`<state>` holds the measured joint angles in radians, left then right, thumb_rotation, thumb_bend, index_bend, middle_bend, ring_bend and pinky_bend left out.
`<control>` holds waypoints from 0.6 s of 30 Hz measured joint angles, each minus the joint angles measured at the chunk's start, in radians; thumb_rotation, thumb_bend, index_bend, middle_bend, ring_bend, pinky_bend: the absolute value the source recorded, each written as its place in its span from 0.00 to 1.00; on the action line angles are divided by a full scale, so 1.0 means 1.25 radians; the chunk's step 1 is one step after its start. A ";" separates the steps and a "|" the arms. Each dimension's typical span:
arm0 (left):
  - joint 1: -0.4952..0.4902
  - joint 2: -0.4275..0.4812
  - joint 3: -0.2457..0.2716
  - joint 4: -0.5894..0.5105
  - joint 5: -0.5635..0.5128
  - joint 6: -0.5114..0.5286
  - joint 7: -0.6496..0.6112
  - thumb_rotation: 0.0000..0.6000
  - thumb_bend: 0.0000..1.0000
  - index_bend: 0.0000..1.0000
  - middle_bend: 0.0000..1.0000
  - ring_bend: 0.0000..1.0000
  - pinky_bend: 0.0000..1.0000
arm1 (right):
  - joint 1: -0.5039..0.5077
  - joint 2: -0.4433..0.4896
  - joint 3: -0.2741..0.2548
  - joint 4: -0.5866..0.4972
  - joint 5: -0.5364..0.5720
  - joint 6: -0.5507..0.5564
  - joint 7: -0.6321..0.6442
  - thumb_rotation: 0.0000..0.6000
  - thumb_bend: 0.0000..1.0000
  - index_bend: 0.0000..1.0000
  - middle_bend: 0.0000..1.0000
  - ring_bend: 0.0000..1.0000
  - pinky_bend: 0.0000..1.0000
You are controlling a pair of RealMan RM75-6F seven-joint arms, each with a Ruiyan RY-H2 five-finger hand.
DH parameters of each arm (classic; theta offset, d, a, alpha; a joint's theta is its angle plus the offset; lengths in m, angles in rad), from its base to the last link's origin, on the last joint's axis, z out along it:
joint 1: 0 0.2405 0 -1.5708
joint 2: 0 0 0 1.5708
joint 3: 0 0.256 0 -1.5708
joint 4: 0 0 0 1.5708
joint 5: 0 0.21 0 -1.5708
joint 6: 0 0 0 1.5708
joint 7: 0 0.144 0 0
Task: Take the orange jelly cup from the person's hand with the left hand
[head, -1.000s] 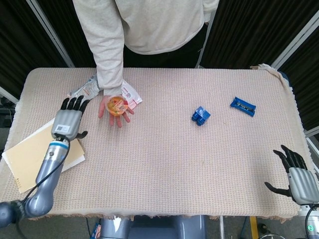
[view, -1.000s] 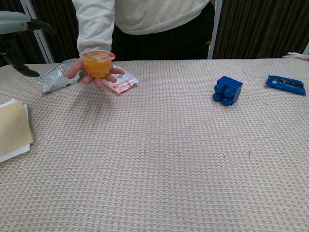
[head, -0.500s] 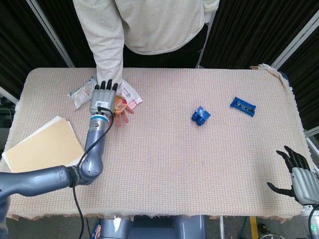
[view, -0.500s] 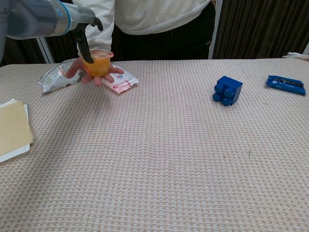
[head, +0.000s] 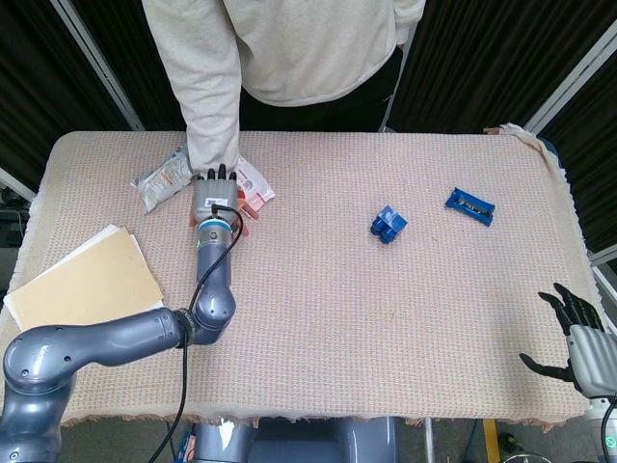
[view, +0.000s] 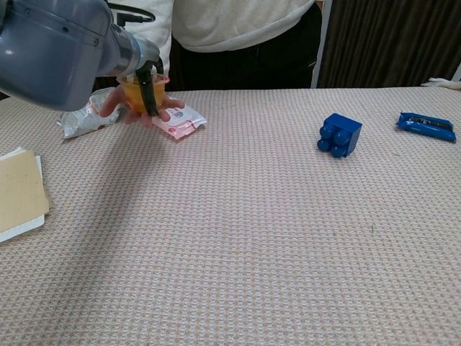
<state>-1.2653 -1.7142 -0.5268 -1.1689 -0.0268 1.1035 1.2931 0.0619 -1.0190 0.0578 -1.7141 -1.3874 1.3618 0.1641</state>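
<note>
With the orange jelly cup as the landmark, going left to right: a tan folder lies well to the left of it and nearer the robot, on the woven tablecloth; a silver packet lies just left of the cup on the cloth; the cup itself sits upright on the person's hand, wide rim up, its axis vertical, above the far left part of the table. The left hand is directly over the cup in the head view, back of the hand upward, fingertips toward the person's sleeve, the arm stretched forward from the near left edge; in the chest view a dark finger runs down the cup's front face, touching it; whether the hand has closed fully around the cup I cannot tell, since the forearm hides the rest. A pink-and-white packet lies just right of the cup; a blue block stands well to the right; a blue wrapper lies farther right still. The right hand hangs far right and near, at the table's near corner, fingers spread apart, holding nothing.
</note>
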 measured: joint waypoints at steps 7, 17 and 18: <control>-0.006 -0.024 0.007 0.029 0.006 -0.009 -0.023 1.00 0.44 0.61 0.43 0.40 0.43 | -0.001 0.000 0.001 -0.001 0.000 0.002 0.001 1.00 0.07 0.14 0.00 0.00 0.00; 0.016 -0.033 0.021 -0.004 0.170 -0.003 -0.177 1.00 0.53 0.78 0.56 0.51 0.52 | -0.001 -0.002 0.001 0.000 -0.002 0.004 -0.003 1.00 0.07 0.14 0.00 0.00 0.00; 0.019 -0.030 0.023 -0.018 0.178 0.000 -0.185 1.00 0.54 0.79 0.57 0.52 0.53 | -0.001 -0.002 0.001 0.000 -0.002 0.004 -0.004 1.00 0.07 0.14 0.00 0.00 0.00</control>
<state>-1.2414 -1.7515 -0.4985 -1.1912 0.1962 1.1040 1.0618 0.0603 -1.0215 0.0592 -1.7138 -1.3904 1.3671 0.1596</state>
